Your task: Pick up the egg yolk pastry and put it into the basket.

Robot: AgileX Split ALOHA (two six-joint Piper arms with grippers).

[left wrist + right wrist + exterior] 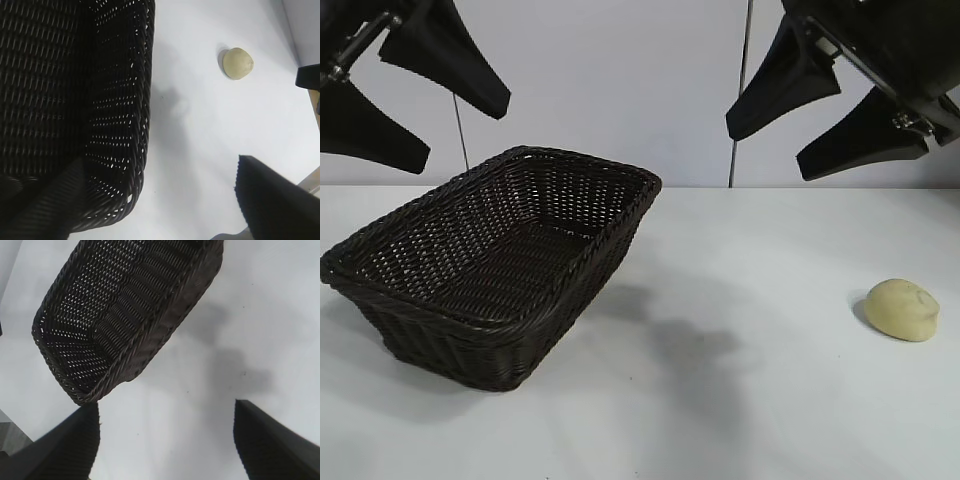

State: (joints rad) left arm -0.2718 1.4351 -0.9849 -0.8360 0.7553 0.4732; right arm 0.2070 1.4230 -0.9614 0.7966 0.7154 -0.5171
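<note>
The egg yolk pastry, a small pale yellow dome, lies on the white table at the right; it also shows in the left wrist view. The dark brown wicker basket stands at the left with nothing inside, its rim seen from both wrists. My right gripper hangs open high above the table, up and left of the pastry, nothing between its fingers. My left gripper is open too, raised over the basket's left side, its jaws apart in its own wrist view.
White table surface stretches between basket and pastry, with arm shadows on it. A pale wall with two vertical seams stands behind. The table's edge shows beyond the pastry in the left wrist view.
</note>
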